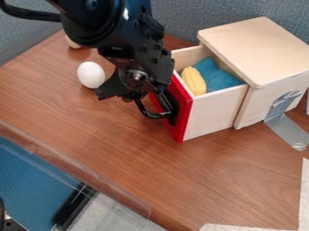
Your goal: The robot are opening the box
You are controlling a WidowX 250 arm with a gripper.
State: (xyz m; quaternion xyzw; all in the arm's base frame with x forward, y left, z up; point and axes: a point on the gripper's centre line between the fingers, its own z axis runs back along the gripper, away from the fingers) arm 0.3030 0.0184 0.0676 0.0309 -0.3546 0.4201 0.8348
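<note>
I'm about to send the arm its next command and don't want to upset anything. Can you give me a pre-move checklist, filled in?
1. Red-fronted wooden drawer pulled out of the pale wooden box: ok.
2. Yellow ridged toy and soft blue piece inside the drawer: ok.
3. Black gripper free of the curved black handle: cannot tell; they overlap in this view.
4. Ample room around the white egg-shaped object: not ok; it looks close to the gripper.
5. Silvery tape running from box to brown tabletop: ok.
</note>
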